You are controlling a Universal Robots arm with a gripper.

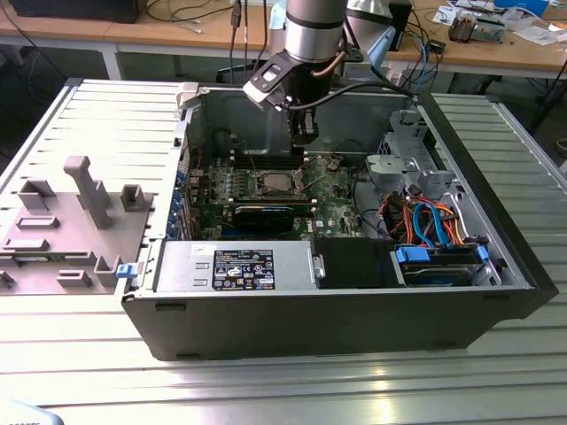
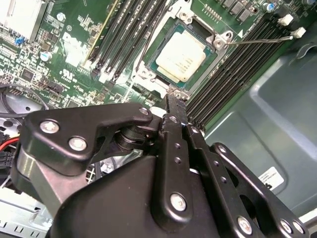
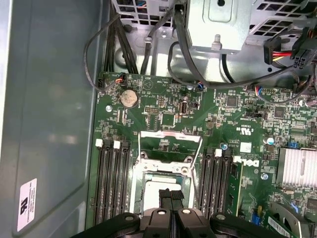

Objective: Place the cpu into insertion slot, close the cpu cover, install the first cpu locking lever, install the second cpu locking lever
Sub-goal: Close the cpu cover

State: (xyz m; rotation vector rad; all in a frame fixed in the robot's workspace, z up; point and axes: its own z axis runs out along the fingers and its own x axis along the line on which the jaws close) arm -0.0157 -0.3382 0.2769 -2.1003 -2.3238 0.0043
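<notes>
Computer case (image 1: 337, 323): dark sheet steel, laid open on a ribbed aluminium table (image 1: 266, 390). A green circuit board (image 3: 223, 124), thickly studded with small parts, was seen on its floor.

Gripper (image 1: 304, 133): matte black metal links bolted with bright screw heads, lowered inside the case. Fingers (image 3: 163, 194) were recorded pressed together with only a hairline seam between them. Nothing was pinched.

Cpu (image 2: 181, 58): a flat square with a dull silver top, found seated in the insertion slot (image 3: 136, 186), directly under and just beyond the fingertips. Whether the tips touched it could not be judged.

Cpu cover (image 3: 171, 134): a thin bright steel frame, noted tilted up off the slot on the side away from the fingertips. Green board was visible through its opening.

Locking lever (image 2: 257, 39): a thin wire rod, seen running out from a slot corner across the memory slots (image 3: 111, 183). These long black channels were ranged on both sides of the fingers.

Room: a smooth grey case wall (image 2: 267, 124) was noted close beside one memory bank. Past the cover, open board was observed up to a coin battery (image 3: 129, 97) and looping black cables (image 3: 198, 79).
</notes>
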